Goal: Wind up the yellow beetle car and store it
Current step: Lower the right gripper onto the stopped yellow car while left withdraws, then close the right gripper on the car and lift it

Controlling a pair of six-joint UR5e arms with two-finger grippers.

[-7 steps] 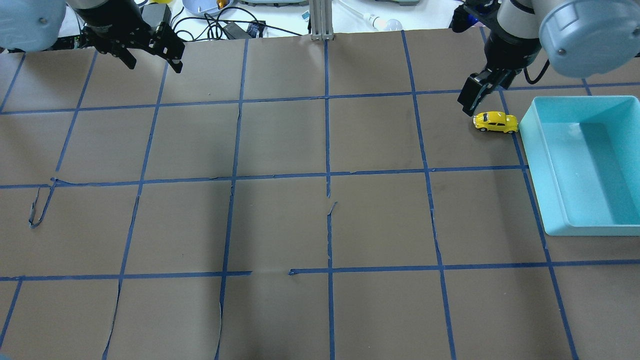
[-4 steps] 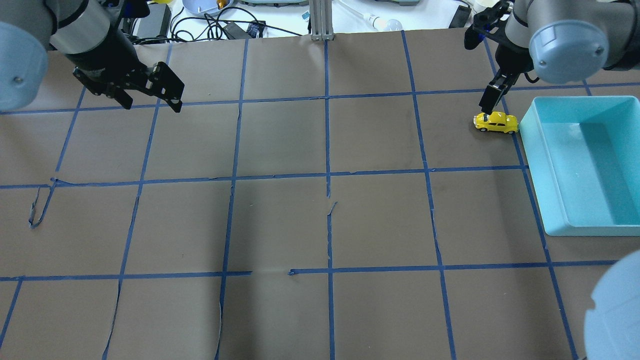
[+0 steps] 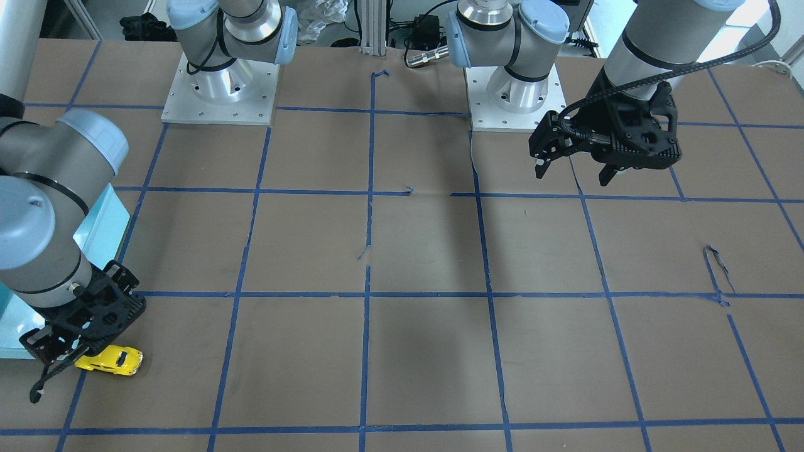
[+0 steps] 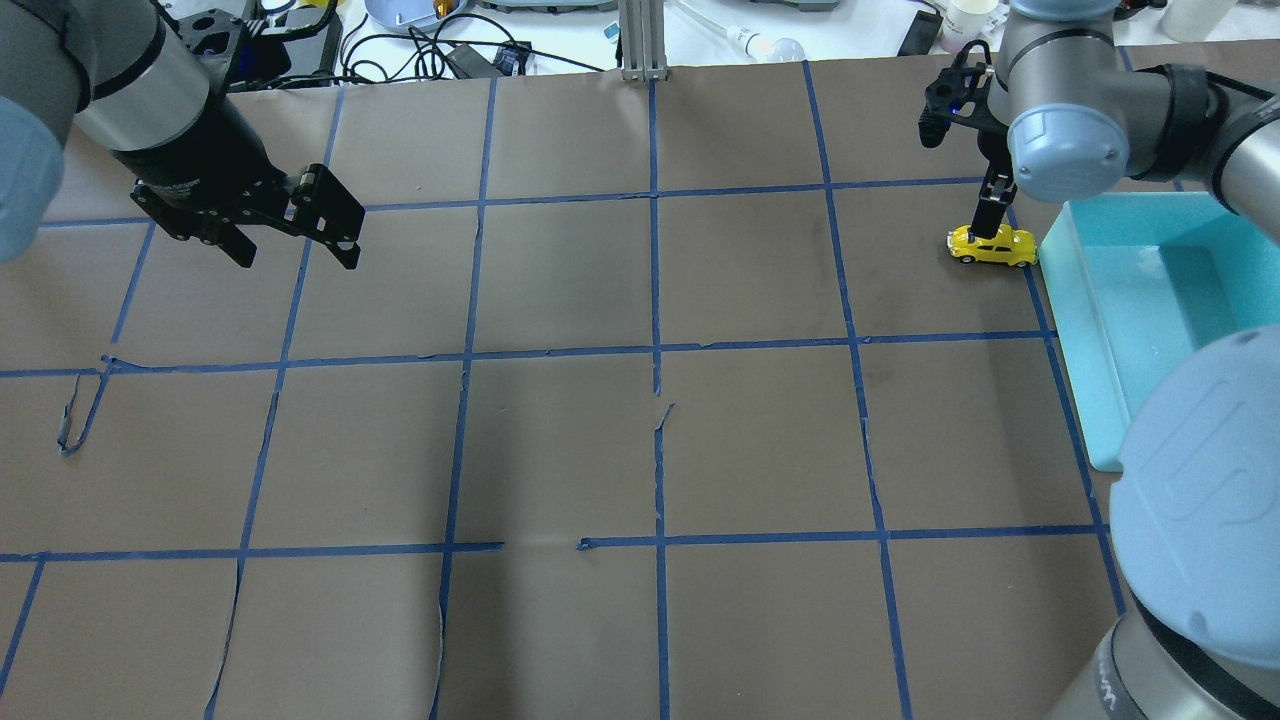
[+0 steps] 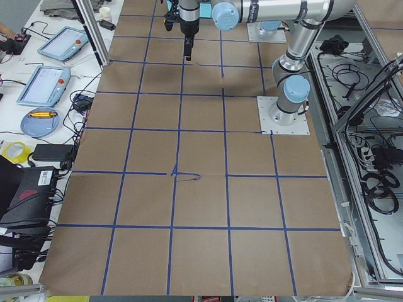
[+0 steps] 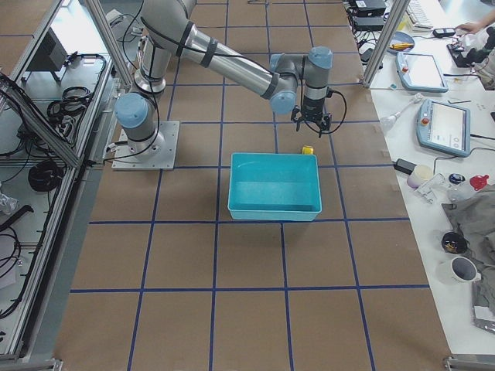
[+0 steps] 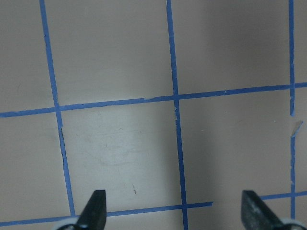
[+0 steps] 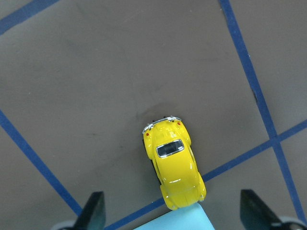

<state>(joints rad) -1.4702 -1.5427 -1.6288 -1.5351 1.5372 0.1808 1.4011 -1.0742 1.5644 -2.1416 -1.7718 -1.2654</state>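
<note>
The yellow beetle car (image 4: 992, 245) stands on its wheels on the brown paper, its nose against the teal bin (image 4: 1100, 330). It also shows in the front view (image 3: 112, 360) and in the right wrist view (image 8: 173, 163). My right gripper (image 4: 990, 212) hangs just over the car, open, with one finger (image 8: 95, 211) well out to each side of it and no contact that I can see. My left gripper (image 4: 297, 258) is open and empty over bare paper at the far left; the left wrist view shows its tips (image 7: 96, 206) spread wide.
The teal bin (image 6: 274, 185) holds nothing; its corner (image 8: 177, 224) shows under the car's nose. Blue tape lines grid the paper, with torn, curled strips (image 4: 75, 415) at the left. Cables and clutter (image 4: 440, 50) lie beyond the far edge.
My right gripper has moved from beside the car's rear to right over it and come lower. My left gripper has moved toward the robot's side of the table. The car has not moved.
</note>
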